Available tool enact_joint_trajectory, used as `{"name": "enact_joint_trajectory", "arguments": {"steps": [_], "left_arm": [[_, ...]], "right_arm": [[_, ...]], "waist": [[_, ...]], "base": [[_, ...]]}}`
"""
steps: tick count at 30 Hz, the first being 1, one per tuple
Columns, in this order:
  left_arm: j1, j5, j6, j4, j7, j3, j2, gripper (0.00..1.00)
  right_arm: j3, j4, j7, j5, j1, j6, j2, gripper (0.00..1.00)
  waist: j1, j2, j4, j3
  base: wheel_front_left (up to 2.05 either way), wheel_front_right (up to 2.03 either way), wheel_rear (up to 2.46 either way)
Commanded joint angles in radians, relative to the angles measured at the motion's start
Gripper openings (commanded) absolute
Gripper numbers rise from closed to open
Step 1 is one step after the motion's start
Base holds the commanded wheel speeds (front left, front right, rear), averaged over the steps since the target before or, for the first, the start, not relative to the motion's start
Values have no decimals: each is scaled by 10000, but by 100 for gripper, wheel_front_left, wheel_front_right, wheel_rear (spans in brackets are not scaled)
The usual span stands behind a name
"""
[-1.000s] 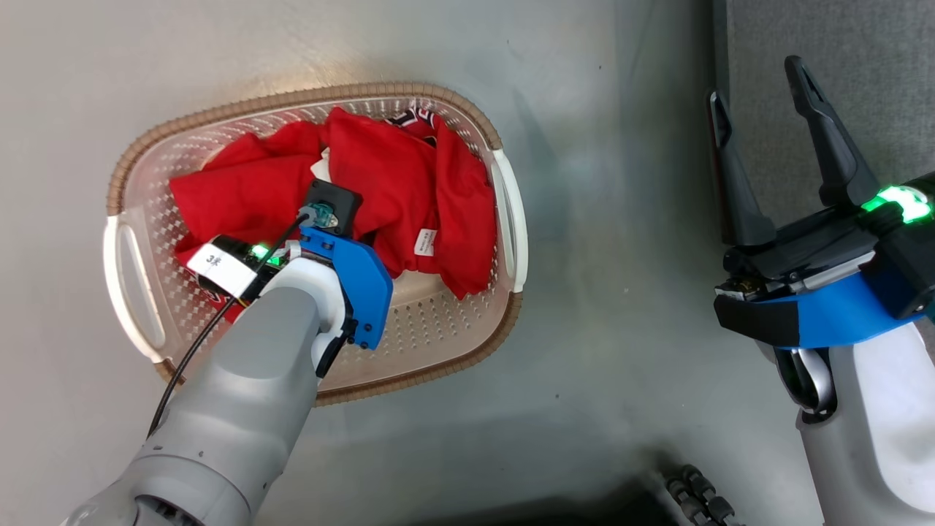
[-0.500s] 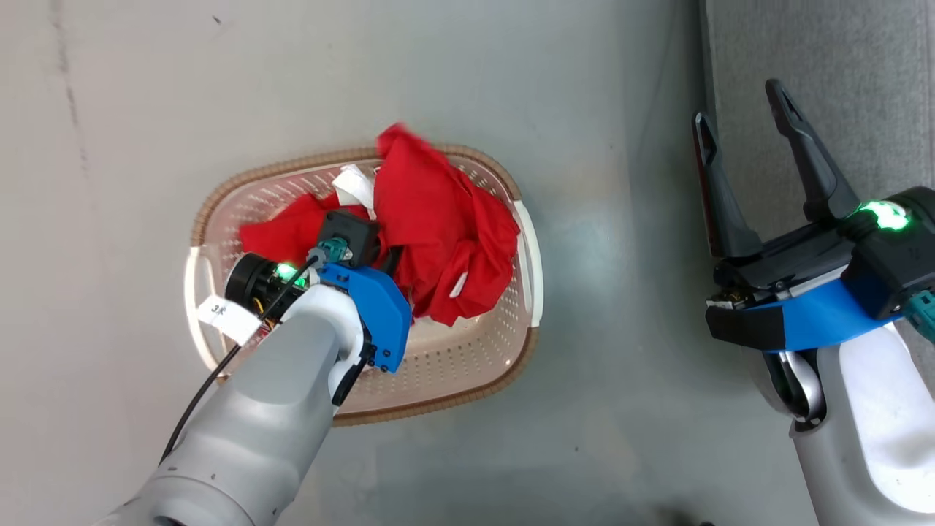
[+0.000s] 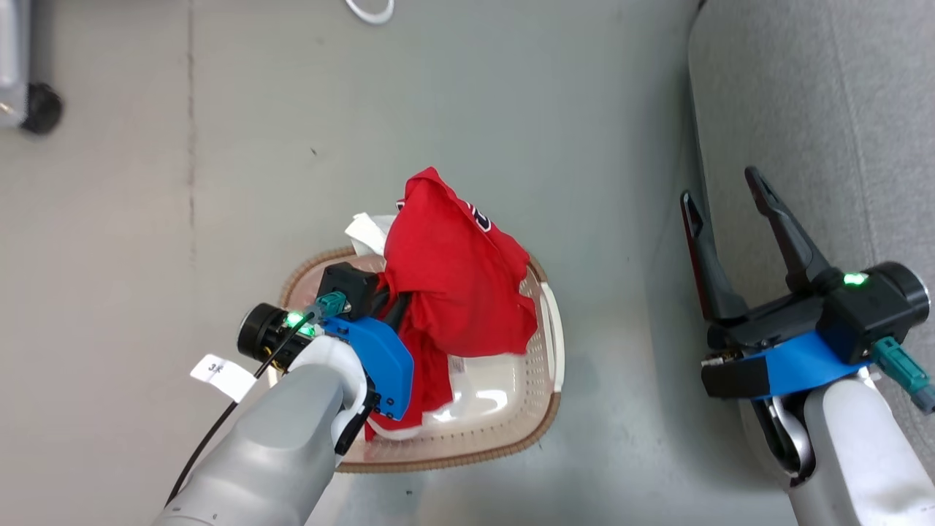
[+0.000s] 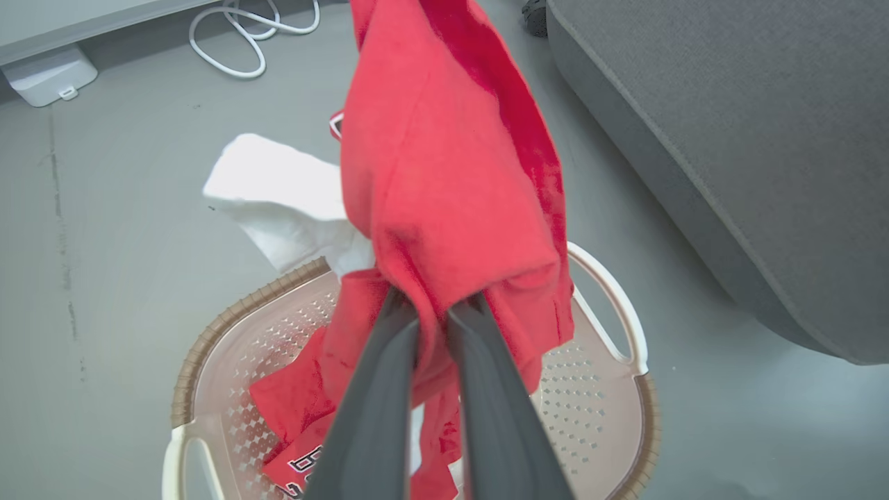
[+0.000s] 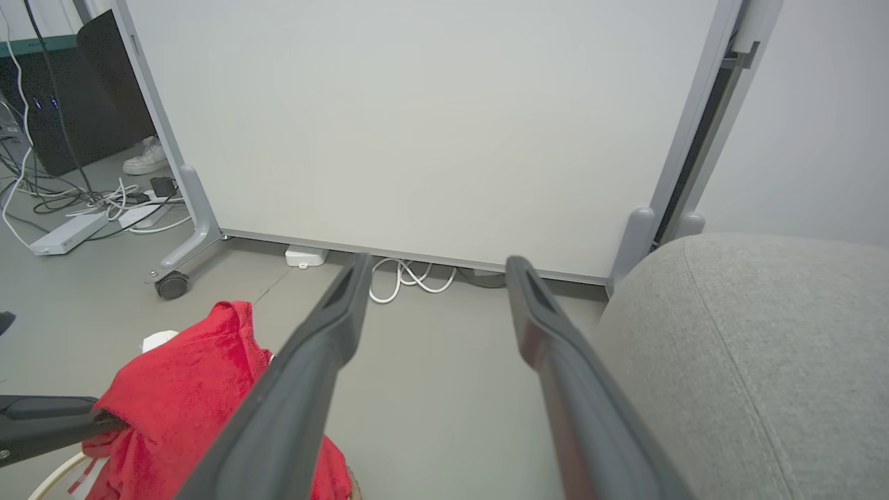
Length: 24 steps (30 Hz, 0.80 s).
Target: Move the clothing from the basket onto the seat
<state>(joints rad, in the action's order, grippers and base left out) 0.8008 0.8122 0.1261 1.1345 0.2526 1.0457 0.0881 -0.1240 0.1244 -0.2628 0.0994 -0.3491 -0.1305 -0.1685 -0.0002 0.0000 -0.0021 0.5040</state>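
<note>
Red soft-fabric clothing [image 4: 444,173] hangs pinched in my left gripper [image 4: 434,309] to lift it out of the cream perforated plastic basket [image 4: 597,389], right gripper [image 3: 719,186] spread idle.

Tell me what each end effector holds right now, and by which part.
Left end effector pinches the red clothing by a bunched fold, above the basket. Right end effector is open, holding nothing.

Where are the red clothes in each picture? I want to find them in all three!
Head view: the red clothes are in the middle, held up over the basket.
Left wrist view: the red clothes fill the centre up to the top edge, pinched in the left gripper.
Right wrist view: the red clothes sit in the lower left corner.
Shared landmark: the grey seat, on the right side of every view.
</note>
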Motion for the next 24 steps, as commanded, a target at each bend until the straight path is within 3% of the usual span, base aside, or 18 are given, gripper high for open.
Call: {"name": "enact_joint_trajectory", "arguments": {"steps": [1,24], "left_arm": [[-168,112,69,-138,97,54,75,0],[-458,-860,42,-1725,141,-710,745,0]], "right_arm": [[27,75,-31,67,250,-5,29,100],[142,584,-31,73,2204,-5,499,100]], "waist": [[2,0,325,-910],[2,0,724,-4220]], "base": [[0,0,0],[0,0,0]]}}
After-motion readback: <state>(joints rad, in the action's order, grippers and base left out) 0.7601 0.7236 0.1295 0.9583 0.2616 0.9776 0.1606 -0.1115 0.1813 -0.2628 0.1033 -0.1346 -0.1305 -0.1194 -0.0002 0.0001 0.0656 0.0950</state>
